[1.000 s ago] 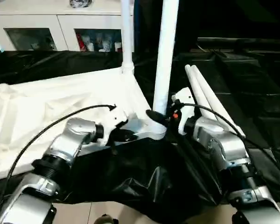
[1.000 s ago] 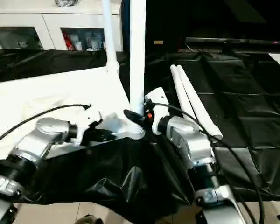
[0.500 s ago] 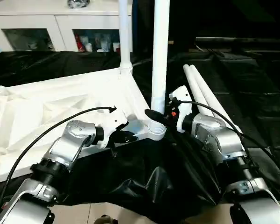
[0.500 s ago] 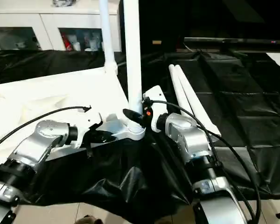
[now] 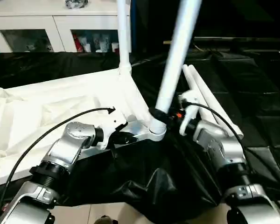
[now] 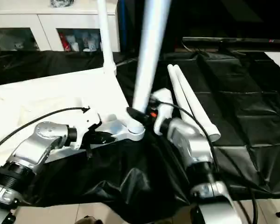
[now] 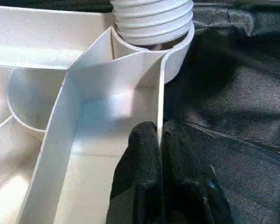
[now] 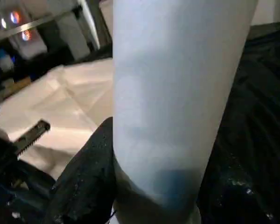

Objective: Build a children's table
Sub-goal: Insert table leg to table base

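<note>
Tabletop [image 5: 60, 105]: laid underside up on the black sheet [image 5: 252, 93] that covers the counter, its ribs seen in the left wrist view.
Left gripper [image 7: 159, 140]: jaws are pressed together on a thin upright rib of the tabletop, close beside the near corner socket [image 5: 155, 133].
Right gripper [image 5: 164, 116]: jaws are clamped around the lower end of a leg [image 5: 177, 56], just above the socket.
Held leg: its threaded foot is seated in the near corner socket; the tube is tilted toward the robot's right.
Second leg [image 5: 123, 32]: stood upright in the far corner socket.
Spare legs [image 5: 207, 100]: two laid side by side on the sheet, right of the tabletop.
Cabinet [image 5: 46, 28]: white, glass-doored, behind the counter.
</note>
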Robot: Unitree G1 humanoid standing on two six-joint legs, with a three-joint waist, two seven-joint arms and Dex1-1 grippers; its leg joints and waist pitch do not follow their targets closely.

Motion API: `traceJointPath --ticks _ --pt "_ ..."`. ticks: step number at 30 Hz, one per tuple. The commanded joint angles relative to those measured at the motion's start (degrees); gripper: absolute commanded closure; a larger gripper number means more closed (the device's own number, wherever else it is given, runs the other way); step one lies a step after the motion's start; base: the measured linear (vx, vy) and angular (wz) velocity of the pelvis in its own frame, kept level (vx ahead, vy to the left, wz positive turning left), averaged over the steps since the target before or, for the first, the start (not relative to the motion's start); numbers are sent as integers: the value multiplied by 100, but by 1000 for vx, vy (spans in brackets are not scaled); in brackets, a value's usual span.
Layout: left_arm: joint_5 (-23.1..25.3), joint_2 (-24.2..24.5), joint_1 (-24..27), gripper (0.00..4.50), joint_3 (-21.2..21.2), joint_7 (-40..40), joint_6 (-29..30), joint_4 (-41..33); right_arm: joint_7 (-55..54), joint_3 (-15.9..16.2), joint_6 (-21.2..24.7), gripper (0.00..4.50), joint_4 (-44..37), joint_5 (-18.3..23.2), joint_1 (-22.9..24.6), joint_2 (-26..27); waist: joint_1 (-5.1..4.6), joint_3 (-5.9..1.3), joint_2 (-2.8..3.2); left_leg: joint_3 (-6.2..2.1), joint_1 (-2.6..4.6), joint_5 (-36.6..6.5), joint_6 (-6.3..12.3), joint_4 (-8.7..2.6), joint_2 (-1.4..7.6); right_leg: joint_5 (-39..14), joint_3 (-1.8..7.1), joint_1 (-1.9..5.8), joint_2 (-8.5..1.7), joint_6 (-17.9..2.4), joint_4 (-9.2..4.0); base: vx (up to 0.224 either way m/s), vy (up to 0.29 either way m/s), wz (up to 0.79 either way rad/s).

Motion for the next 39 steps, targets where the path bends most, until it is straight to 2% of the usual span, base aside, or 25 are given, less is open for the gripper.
traceJointPath --ticks 1,10,13,17,18,20,21,22,27,32,35,36,39 --pt "-369 -76 -39 450 263 10 -76 -154 -123 -7 -9 261 435 -116 290 8 15 -429 19 -31 94 -1292 51 -384 82 -975 210 302 -379 -1282 -453 0 0 0" --pt "-284 -121 -118 450 332 115 -116 -53 -113 -15 -452 261 426 -161 528 121 15 -431 39 -38 96 -1358 65 -397 86 -1165 206 286 -382 -1218 -473 0 0 0" --pt "-257 -147 -149 450 368 214 -164 24 -172 72 -829 261 271 -282 736 150 19 -425 -9 -31 90 -1370 77 -402 87 -1296 214 282 -392 -1169 -492 0 0 0" --pt "-250 -147 -141 450 375 245 -178 29 -227 107 -911 261 163 -326 816 161 26 -420 3 -35 86 -1329 105 -410 89 -1315 215 270 -386 -1126 -491 0 0 0" --pt "-243 -131 -112 450 369 242 -185 6 -239 279 -960 261 63 -509 849 101 27 -416 -13 -33 88 -1360 102 -414 87 -1446 214 266 -393 -1096 -499 0 0 0" --pt "-236 -116 -89 450 361 234 -192 -11 -220 450 -1015 261 -15 -680 866 41 27 -414 -9 -33 93 -1381 88 -417 88 -1515 215 260 -390 -1064 -509 0 0 0" --pt "-231 -109 -79 450 357 230 -198 -17 -214 500 -1020 261 -47 -724 870 28 25 -410 -26 -35 89 -1382 85 -417 87 -1546 218 260 -387 -1046 -505 0 0 0" --pt "-220 -99 -68 450 349 228 -203 -24 -182 560 -998 261 -99 -756 862 12 26 -405 -42 -29 88 -1388 94 -417 84 -1591 223 258 -388 -1017 -518 0 0 0" --pt "-178 -73 -53 450 315 211 -230 -14 -52 760 -943 261 -111 -862 807 -65 26 -406 -34 -33 79 -1343 119 -420 85 -1591 222 260 -393 -994 -516 0 0 0" --pt "-147 -44 -65 450 276 174 -261 17 292 1101 -849 261 -29 -1071 717 -206 13 -397 -36 -31 80 -1418 105 -421 83 -1708 224 249 -387 -959 -529 0 0 0" --pt "-109 -10 -83 450 233 131 -284 38 493 1260 -823 261 54 -1156 638 -279 11 -397 -46 -36 84 -1470 90 -425 86 -1758 227 249 -390 -941 -538 0 0 0" --pt "-96 2 -94 450 218 110 -303 55 637 1362 -817 261 159 -1199 573 -324 7 -395 -73 -33 84 -1494 99 -427 89 -1759 226 245 -388 -953 -536 0 0 0" --pt "-86 15 -108 450 200 81 -323 63 757 1417 -833 261 287 -1201 510 -352 9 -394 -69 -35 84 -1505 101 -428 88 -1786 228 246 -395 -955 -536 0 0 0"
